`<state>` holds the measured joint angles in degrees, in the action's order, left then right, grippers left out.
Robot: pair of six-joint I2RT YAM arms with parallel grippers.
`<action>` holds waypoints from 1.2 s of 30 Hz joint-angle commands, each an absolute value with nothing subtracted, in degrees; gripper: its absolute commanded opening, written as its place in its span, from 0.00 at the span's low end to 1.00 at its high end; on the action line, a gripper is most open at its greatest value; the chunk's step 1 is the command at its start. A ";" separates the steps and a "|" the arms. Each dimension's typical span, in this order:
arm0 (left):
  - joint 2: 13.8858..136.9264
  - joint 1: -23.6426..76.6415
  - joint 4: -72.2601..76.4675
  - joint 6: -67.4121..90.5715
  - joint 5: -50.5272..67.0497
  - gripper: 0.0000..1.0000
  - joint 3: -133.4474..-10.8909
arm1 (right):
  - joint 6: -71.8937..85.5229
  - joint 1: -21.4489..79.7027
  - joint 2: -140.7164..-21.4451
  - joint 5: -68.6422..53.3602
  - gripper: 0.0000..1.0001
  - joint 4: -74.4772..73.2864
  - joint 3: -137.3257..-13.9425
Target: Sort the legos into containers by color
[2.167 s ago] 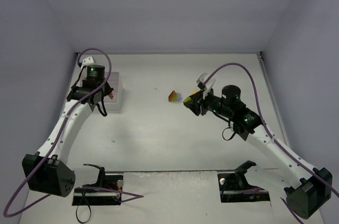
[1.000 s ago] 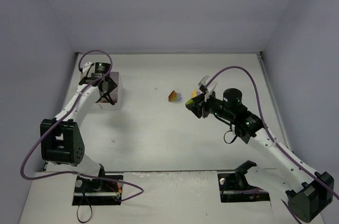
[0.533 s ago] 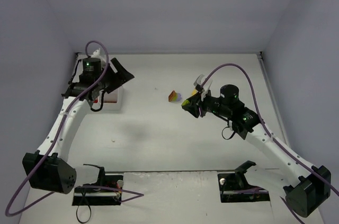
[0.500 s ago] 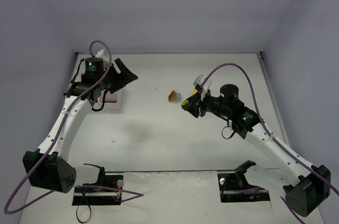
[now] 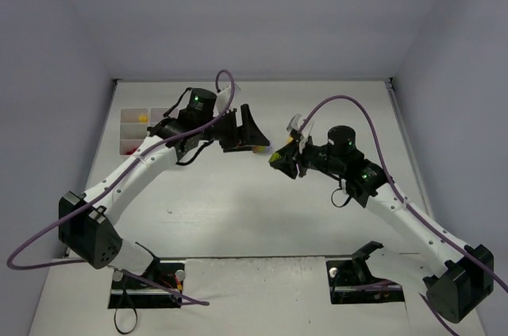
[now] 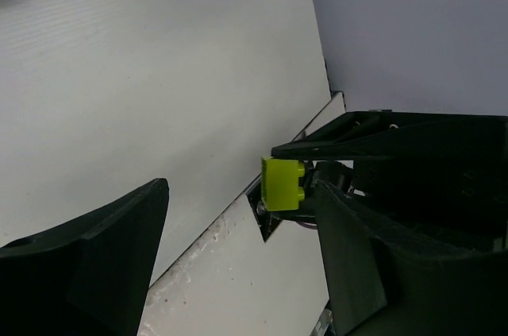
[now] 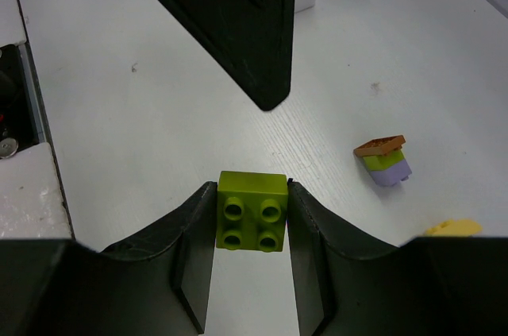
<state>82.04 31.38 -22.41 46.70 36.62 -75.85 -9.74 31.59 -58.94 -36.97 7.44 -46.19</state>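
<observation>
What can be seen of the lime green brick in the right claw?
The lime green brick is a small square piece of smooth plastic with four round studs, two by two, facing the wrist camera. The right claw is shut on it, one finger on each side. It hangs above the white table, touching nothing else.

The left arm (image 5: 135,171) and right arm (image 5: 413,221) are slim white links with bulky black joint housings (image 5: 341,139), each carrying 1 small green light (image 5: 195,99) and a looping purple cable (image 5: 349,99), ending in matte black wedge-shaped end effector fingers (image 6: 103,256).
</observation>
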 commanded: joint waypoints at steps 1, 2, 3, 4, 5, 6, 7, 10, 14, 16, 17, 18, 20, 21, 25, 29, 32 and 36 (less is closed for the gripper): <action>82.88 34.09 -18.28 46.85 38.67 0.67 -80.77 | -10.55 31.99 -58.97 -38.76 0.04 10.46 -49.04; 83.84 34.80 -18.37 46.67 38.67 0.67 -81.64 | -10.55 31.99 -59.06 -38.59 0.04 10.46 -48.96; 84.28 36.02 -18.63 46.41 38.67 0.67 -82.09 | -10.63 31.99 -59.06 -38.50 0.04 10.46 -48.87; 84.81 36.56 -19.07 45.54 38.67 0.67 -82.61 | -10.63 31.99 -59.06 -38.58 0.03 10.37 -48.69; 85.95 37.00 -20.38 45.01 38.76 0.67 -83.75 | -10.63 32.08 -59.24 -38.67 0.03 10.46 -48.69; 86.39 37.79 -21.09 43.69 38.85 0.67 -84.37 | -10.55 31.99 -59.24 -38.76 0.03 10.46 -48.52; 86.92 38.14 -22.14 43.16 38.85 0.67 -84.90 | -10.55 32.08 -59.06 -38.76 0.03 10.46 -48.43; 89.12 38.67 -25.74 41.49 38.93 0.66 -86.31 | -10.55 31.99 -58.97 -38.58 0.03 10.55 -48.25; 90.87 39.11 -27.59 40.78 39.11 0.62 -86.13 | -10.63 31.99 -58.97 -38.50 0.03 10.46 -48.25; 91.49 39.37 -29.26 39.91 39.02 0.59 -87.10 | -10.72 31.99 -58.97 -38.32 0.03 10.46 -48.16; 92.10 39.46 -29.88 39.55 39.02 0.57 -87.45 | -10.81 32.08 -58.89 -38.15 0.03 10.46 -48.16; 92.37 39.55 -30.14 39.20 39.02 0.56 -87.80 | -10.81 31.99 -58.97 -38.06 0.03 10.55 -48.08; 92.90 39.81 -30.41 38.85 39.29 0.50 -88.50 | -10.81 31.99 -59.24 -38.14 0.03 10.46 -48.08; 93.07 39.81 -30.41 38.59 39.55 0.50 -88.77 | -10.81 32.08 -59.33 -38.14 0.03 10.46 -48.08; 94.22 40.34 -30.15 38.06 40.34 0.38 -90.08 | -10.90 32.08 -59.68 -37.62 0.03 10.46 -48.08; 94.57 40.43 -29.45 37.71 40.87 0.14 -90.17 | -10.99 32.17 -59.77 -37.18 0.03 10.55 -48.08; 94.22 40.43 -28.57 37.53 40.69 0.02 -89.74 | -10.81 32.08 -60.03 -36.39 0.05 10.46 -47.99; 93.52 39.99 -30.05 36.30 37.55 0.00 -89.74 | -9.59 31.99 -60.99 -34.19 0.29 10.37 -47.81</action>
